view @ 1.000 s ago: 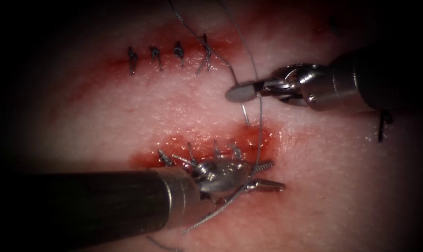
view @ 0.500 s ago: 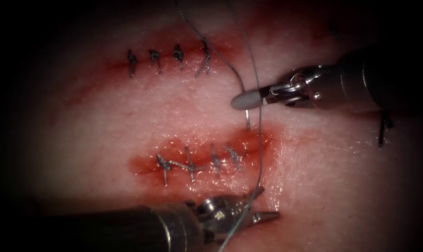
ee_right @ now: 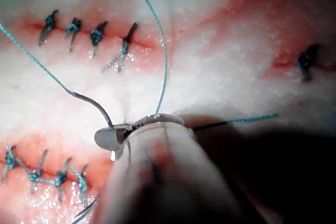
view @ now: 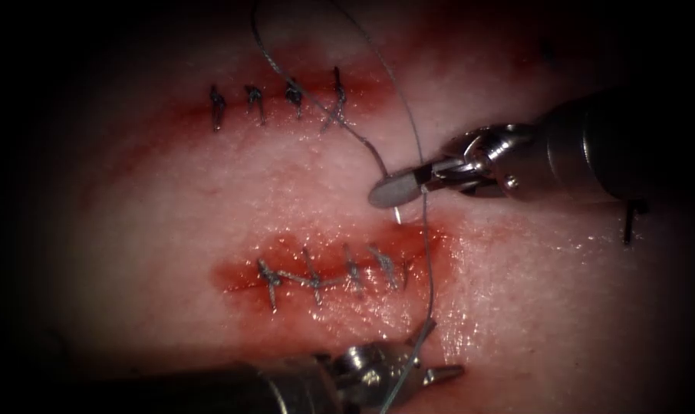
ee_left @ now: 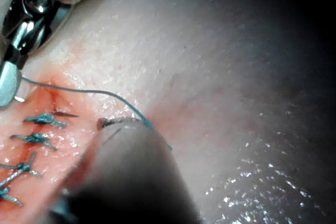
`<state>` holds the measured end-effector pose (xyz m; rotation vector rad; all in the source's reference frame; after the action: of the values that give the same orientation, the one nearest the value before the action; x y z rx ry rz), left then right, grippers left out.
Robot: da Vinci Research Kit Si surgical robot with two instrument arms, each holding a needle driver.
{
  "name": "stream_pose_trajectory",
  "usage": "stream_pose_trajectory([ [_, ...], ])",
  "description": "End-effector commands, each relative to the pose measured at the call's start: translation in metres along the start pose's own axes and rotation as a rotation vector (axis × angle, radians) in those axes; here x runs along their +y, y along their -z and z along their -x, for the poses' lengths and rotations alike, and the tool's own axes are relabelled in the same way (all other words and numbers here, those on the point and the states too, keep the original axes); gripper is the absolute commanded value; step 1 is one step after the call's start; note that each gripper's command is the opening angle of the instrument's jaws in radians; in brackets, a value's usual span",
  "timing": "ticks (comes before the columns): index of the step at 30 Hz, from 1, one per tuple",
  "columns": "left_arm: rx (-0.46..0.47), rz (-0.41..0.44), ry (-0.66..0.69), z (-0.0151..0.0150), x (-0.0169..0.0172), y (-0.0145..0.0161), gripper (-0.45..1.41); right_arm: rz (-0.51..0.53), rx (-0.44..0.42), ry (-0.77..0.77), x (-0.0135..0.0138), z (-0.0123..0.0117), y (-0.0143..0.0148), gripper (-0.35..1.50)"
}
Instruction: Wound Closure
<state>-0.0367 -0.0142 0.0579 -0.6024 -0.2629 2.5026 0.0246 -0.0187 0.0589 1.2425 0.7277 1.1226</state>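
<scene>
Needle (view: 399, 208): curved, gripped partway along its curve in the clenched jaws of the right tool (view: 397, 188), a short bit of its shaft showing just below them, driven into the tissue (view: 171, 199) near the right end of the lower cut (view: 324, 268). Thread (view: 428, 268): trailing from the needle's tail up past the upper stitched cut (view: 278, 100), another strand running down from the right tool. Left tool (view: 428, 353): jaws parted, the strand passing between them.
</scene>
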Motion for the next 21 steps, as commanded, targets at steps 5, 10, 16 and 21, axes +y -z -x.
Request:
stream_pose_trajectory([
  [5, 0.004, -0.006, -0.003, 0.0002, 0.0003, -0.0008, 0.73, -0.014, -0.016, 0.0, -0.0003, 0.0016, -0.0008, -0.35],
  [10, 0.01, -0.011, -0.01, 0.0001, 0.0, -0.0006, 0.69, -0.02, -0.029, 0.005, -0.0005, 0.0025, -0.0003, -0.35],
  [16, 0.026, -0.025, -0.037, 0.0002, 0.0004, -0.0004, 0.62, -0.023, 0.142, 0.088, -0.0008, 0.0011, 0.0001, 0.41],
  [21, 0.019, -0.039, -0.044, 0.0003, 0.0006, -0.0002, 0.57, 0.075, 0.348, 0.416, -0.0006, -0.002, 0.0011, 1.38],
])
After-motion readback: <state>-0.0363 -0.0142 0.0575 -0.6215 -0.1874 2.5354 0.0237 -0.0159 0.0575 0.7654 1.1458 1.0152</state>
